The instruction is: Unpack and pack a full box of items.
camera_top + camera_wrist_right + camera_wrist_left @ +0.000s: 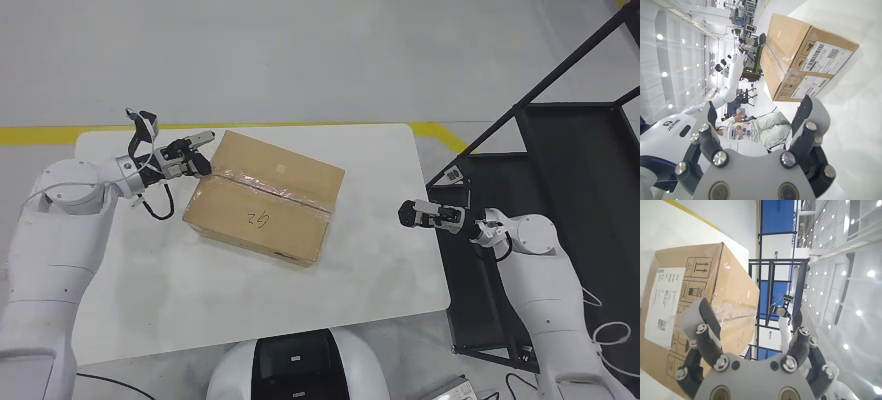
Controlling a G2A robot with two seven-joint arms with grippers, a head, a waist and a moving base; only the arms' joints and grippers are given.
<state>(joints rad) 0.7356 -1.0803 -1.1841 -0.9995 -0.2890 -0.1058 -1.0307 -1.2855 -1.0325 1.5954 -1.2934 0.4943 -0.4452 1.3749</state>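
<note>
A closed cardboard box [265, 197] sealed with clear tape lies on the white table [380, 270], left of centre, with a handwritten mark on its top. My left gripper [200, 150] hovers open at the box's far left corner, one finger [709, 315] just over the taped seam of the box [730, 283]. My right gripper [408, 214] stands open above the table's right part, a short way off the box's right end. In the right wrist view the box [791, 49] shows its labelled end face beyond the open fingers [802, 115].
A black metal rack [530, 240] stands right against the table's right edge, beside the right arm. A yellow floor line [440, 130] runs behind the table. Bare tabletop lies in front of and to the right of the box.
</note>
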